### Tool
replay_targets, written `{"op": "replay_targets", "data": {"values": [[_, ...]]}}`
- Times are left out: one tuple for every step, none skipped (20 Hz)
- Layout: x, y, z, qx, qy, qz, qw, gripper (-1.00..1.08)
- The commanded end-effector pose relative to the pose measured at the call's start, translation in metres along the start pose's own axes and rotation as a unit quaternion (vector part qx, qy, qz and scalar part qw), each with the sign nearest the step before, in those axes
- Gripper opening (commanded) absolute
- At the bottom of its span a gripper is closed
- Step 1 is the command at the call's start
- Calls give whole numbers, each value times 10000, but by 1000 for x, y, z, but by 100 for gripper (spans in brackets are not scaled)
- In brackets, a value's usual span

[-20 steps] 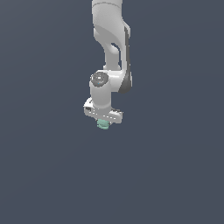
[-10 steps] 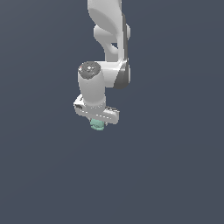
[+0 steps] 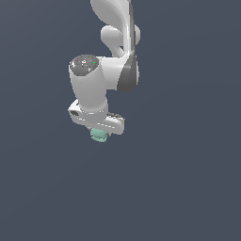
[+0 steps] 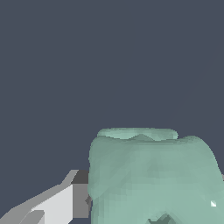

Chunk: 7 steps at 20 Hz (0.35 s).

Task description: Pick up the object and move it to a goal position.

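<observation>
The object (image 3: 98, 135) is a tiny pale mint-green lumpy item sitting just under the white gripper's crossbar in the exterior view. My gripper (image 3: 99, 133) is shut on it and holds it in mid-air. The fingers are mostly hidden behind the crossbar there. In the wrist view the object (image 4: 151, 175) fills much of the frame, with one white and grey finger (image 4: 57, 203) pressed against its side. The other finger is out of the wrist view.
The white and grey arm (image 3: 115, 52) rises from the gripper toward the top of the exterior view. Everything around is a plain dark blue-grey background with no surface or other item showing.
The arm has moved toward the exterior view's left and a little up, carrying the object, and the wrist has tilted so its top shows more.
</observation>
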<state>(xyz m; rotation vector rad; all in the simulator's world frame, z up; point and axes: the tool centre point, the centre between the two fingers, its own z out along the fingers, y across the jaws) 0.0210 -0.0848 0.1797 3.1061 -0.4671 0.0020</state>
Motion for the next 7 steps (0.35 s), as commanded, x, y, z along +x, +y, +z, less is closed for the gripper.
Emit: {"op": "replay_targets", "data": {"values": [[5,0,-6,1,-6,-2,10000,-100],[7,1,-7,1,-6,-2,10000,-100],[8,1,-8,1,-6,-2,10000,-100],[9,1,-9,1,-6,-2,10000,-100],[9,1,-10,1,-6,-2,10000,-100],[10,1,-10,1,-6,-2,10000,-100],[10,1,-10,1,-6,-2,10000,-100]]}}
